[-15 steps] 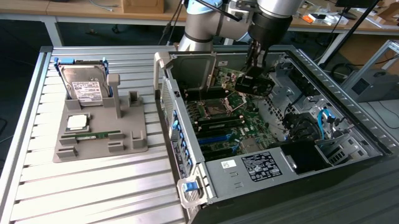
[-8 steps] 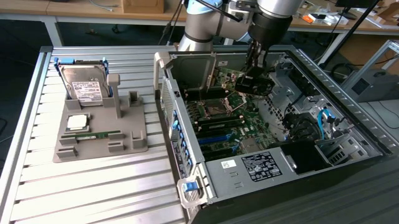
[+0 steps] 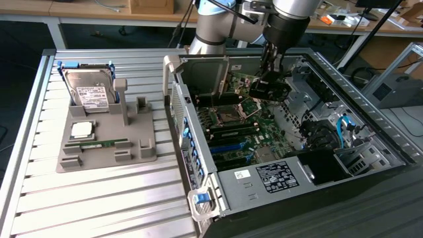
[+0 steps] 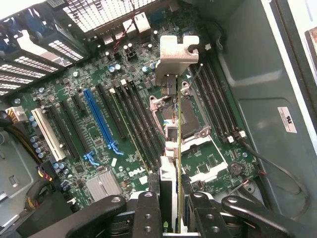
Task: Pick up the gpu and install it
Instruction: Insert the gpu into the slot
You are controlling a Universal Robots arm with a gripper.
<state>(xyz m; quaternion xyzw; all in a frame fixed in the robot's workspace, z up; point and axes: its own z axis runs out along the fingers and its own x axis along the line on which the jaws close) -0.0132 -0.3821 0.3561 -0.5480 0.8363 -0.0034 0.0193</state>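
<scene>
A grey holder (image 3: pixel 106 154) bearing a hard drive (image 3: pixel 89 91) is seen at nine o'clock from the open computer case (image 3: pixel 371 124). Toward the case's twelve o'clock end, the gpu (image 4: pixel 171 148) is clamped edge-on in the gripper (image 3: pixel 270 88), over the motherboard (image 4: pixel 74 84). Its silver bracket (image 4: pixel 176 54) is pointed away from the fingers (image 4: pixel 148 210).

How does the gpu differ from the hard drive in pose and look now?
The gpu is clamped in the gripper above the motherboard inside the case; the hard drive leans in the gray holder outside it. The gpu is a thin card with a silver end bracket; the hard drive has a silver face with a white label. Both are flat rectangular computer parts.
</scene>
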